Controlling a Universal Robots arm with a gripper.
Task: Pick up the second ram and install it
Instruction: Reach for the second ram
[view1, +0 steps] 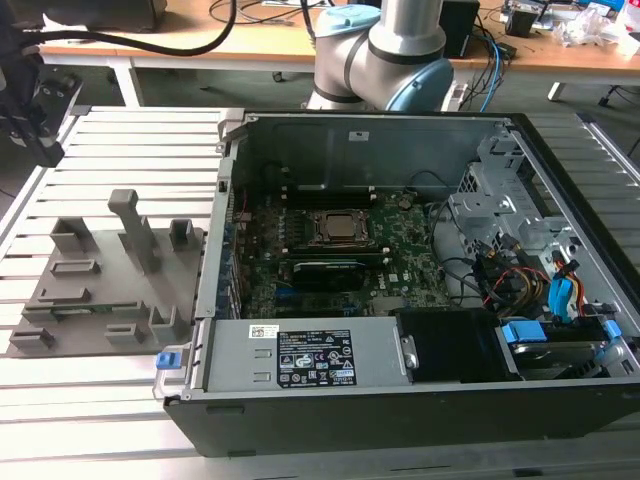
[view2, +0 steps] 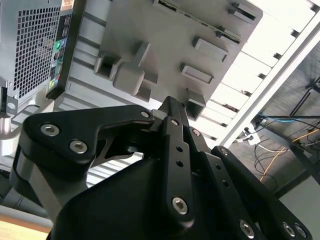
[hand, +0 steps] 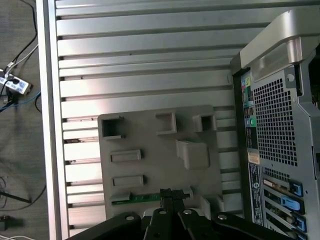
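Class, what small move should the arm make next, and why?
Probably a short descent: in the first wrist view the claw hangs above the green second ram, which lies in its slot on the gray holder plate and is not yet gripped.

I see the second ram (hand: 142, 199) as a long, thin green stick, seated lengthwise in a slot near one edge of the grey holder plate (hand: 150, 130). That plate lies at eight o'clock in the exterior view, outside the open case (view1: 380, 410).
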